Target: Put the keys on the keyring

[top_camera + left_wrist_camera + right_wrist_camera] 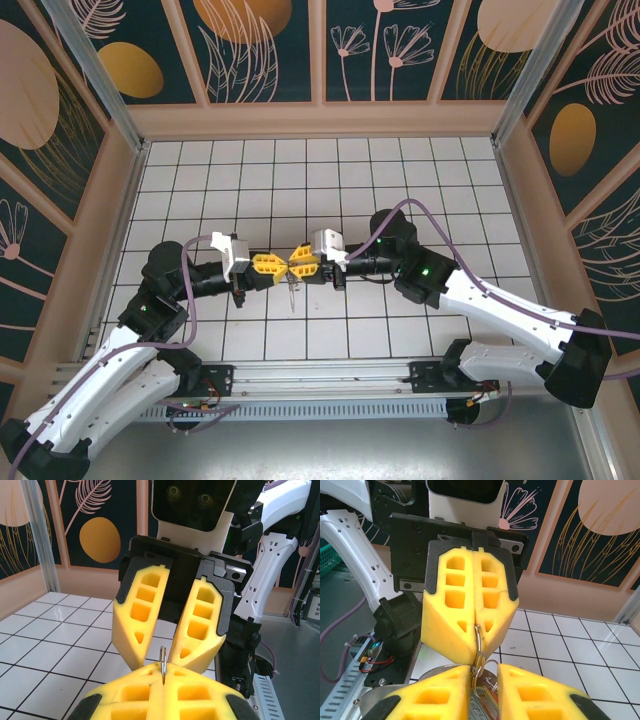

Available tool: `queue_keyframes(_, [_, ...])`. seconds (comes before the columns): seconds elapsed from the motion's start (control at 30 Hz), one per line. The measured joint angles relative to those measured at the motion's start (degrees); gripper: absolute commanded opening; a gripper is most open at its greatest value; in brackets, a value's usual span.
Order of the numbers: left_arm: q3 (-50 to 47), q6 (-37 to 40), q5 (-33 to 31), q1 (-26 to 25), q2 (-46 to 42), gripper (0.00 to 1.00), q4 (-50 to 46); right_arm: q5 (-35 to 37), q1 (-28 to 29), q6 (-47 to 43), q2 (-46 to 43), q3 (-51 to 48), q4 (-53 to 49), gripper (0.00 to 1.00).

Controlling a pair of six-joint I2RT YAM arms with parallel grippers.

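Keyring (478,641): thin, rounded, silvery metal loop

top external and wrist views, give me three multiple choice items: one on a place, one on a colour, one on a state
1. Where do the two pincers meet?
A. over the middle of the tiled table
B. at the far left corner
C. above the arm bases

2. What colour are the pincer fingers?
A. black
B. yellow
C. purple

3. What is the left pincer's state?
A. wide open and empty
B. shut on the keyring
C. shut on a purple cable

Answers:
1 A: in the top view, the left pincer and right pincer face tip to tip over the middle of the table.
2 B: the fingers are yellow.
3 B: the right wrist view shows its jaws pressed together with the keyring pinched between them.
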Motion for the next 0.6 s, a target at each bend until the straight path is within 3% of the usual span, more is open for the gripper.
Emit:
queue_keyframes(0.2, [0.0,0.0,-0.3,0.1,0.0,0.0,0.0,-0.3,0.0,0.0,0.4,0.2,0.0,0.15])
queue_keyframes(0.33, [0.0,0.0,-0.6,0.3,0.0,0.0,0.0,-0.3,0.0,-0.2,0.4,0.2,0.0,0.0])
queue_keyframes(0.6, [0.2,0.7,-2.8,0.4,0.6,0.0,-1.4,2.6,0.2,-0.9,0.3,0.2,-0.7,0.0])
